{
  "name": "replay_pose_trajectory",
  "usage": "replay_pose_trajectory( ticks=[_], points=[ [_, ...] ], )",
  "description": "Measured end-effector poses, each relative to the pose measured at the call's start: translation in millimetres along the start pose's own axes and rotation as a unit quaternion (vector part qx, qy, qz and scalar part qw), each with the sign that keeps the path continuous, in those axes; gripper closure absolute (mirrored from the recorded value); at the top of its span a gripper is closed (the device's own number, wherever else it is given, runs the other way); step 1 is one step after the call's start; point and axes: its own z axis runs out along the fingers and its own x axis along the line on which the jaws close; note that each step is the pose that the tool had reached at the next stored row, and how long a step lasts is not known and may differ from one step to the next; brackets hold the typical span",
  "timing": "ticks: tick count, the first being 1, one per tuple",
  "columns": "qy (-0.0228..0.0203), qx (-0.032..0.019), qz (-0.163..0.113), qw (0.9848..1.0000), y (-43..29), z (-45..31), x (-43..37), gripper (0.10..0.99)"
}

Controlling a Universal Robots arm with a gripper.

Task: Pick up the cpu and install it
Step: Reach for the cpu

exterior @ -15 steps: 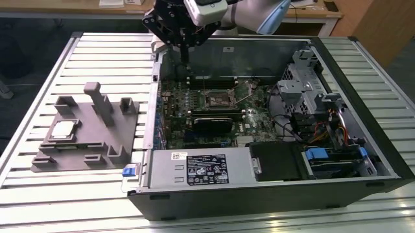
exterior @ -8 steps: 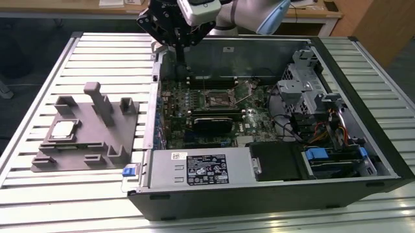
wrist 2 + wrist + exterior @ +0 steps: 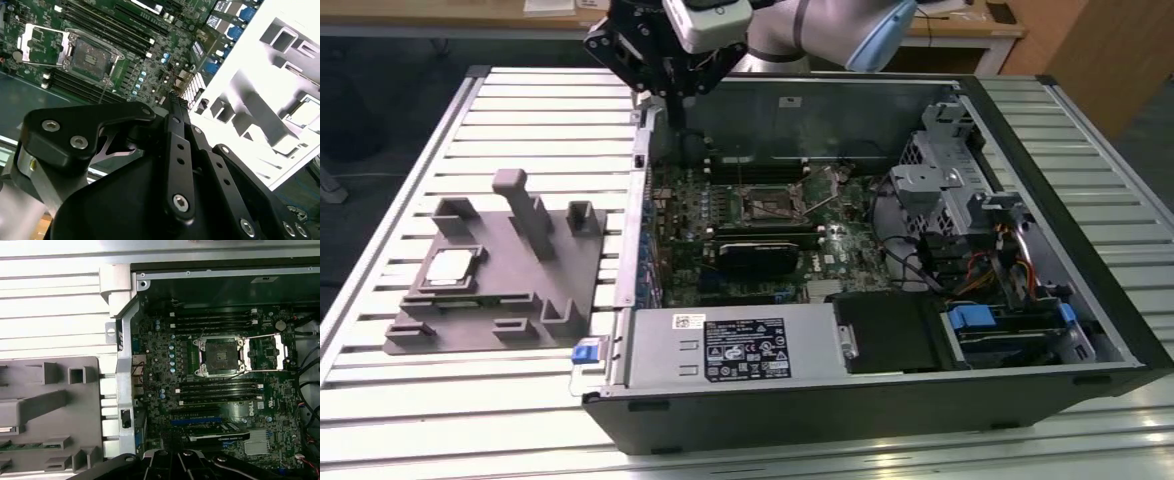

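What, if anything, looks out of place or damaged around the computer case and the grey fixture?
Nothing stands out. The cpu lies flat on the grey fixture, the socket inside the case stands open and empty, its plate folded aside, and the gripper hangs above the case.

We identify a robotics lab or workshop: a slatted aluminium table (image 3: 520, 120) carries an opened computer case (image 3: 854, 410) and a grey plastic fixture (image 3: 531, 225) beneath a robot arm (image 3: 834, 30), with wooden desks (image 3: 454, 15) behind.

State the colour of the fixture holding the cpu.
Plain grey; the fixture shows best in the exterior view, with the cpu on it.
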Motion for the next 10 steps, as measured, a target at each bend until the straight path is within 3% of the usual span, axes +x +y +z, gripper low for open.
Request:
replay_pose_trajectory(
  ticks=[10],
  points=[
    [0.0000,0.0001,0.000,1.0000,-1.5,0.2,19.2,0.980]
  ],
)
